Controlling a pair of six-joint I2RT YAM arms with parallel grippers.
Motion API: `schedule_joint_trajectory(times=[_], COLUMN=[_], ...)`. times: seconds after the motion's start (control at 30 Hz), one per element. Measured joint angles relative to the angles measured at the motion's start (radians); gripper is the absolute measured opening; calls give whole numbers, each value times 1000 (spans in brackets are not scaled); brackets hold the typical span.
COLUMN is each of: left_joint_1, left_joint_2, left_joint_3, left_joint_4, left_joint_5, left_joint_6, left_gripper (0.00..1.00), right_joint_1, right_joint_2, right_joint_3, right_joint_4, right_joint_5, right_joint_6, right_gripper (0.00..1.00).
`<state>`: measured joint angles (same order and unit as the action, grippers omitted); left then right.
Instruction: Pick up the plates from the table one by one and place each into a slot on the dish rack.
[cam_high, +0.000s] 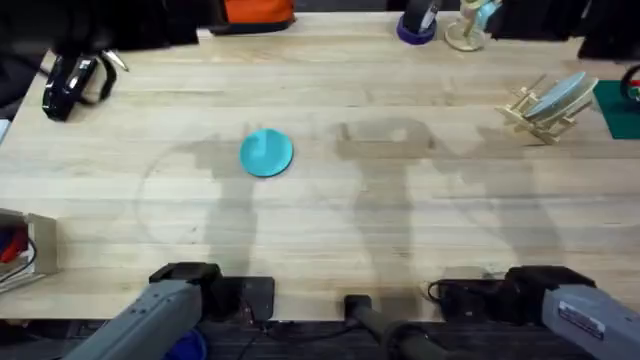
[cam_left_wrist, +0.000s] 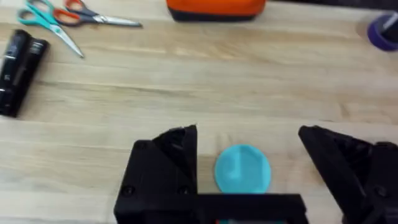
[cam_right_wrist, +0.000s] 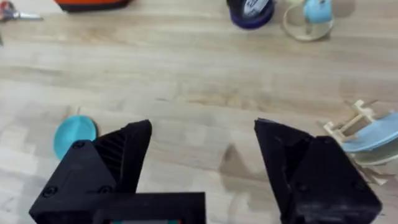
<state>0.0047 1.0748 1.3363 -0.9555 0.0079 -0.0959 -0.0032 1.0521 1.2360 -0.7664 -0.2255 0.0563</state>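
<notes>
One plate was left on the table (cam_high: 420, 240): the cyan plate (cam_high: 266, 153), lying flat left of center, well apart from the dish rack (cam_high: 535, 112) at the far right, which already held the blue-grey plate (cam_high: 560, 96) in a slot. It sat straight ahead of the left gripper (cam_left_wrist: 249, 152), whose fingers were spread wide and empty (right gripper (cam_right_wrist: 202, 146) was open too). So I'd say the left arm was nearer and the likelier one to grab it.

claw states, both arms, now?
Left claw: open, holding nothing; cyan plate on the table beyond it.
Right claw: open, holding nothing.
</notes>
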Motion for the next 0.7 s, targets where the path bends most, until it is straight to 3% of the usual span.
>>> schedule_joint_trajectory(times=[0.1,0.17,0.3,0.4,0.5,0.6,0.7], left_joint_1=[20,59,199,317,405,443,446], left_joint_2=[70,98,141,180,227,271,310], left_joint_3=[92,121,132,132,132,132,132], left_joint_4=[-88,-123,-139,-141,-145,-177,-217], left_joint_5=[49,86,222,366,511,634,737], left_joint_6=[-1,-1,1,1,12,73,168], left_gripper=[991,991,990,993,993,993,993], right_joint_1=[0,0,0,0,0,0,0], right_joint_2=[64,80,84,84,84,84,84], right_joint_3=[65,79,84,84,85,85,85], right_joint_4=[-53,-62,-72,-73,-73,-73,-73], right_joint_5=[-13,-17,-24,-26,-27,-27,-27], right_joint_6=[0,0,-1,-5,-5,-5,-5], right_gripper=[995,995,995,995,995,995,995])
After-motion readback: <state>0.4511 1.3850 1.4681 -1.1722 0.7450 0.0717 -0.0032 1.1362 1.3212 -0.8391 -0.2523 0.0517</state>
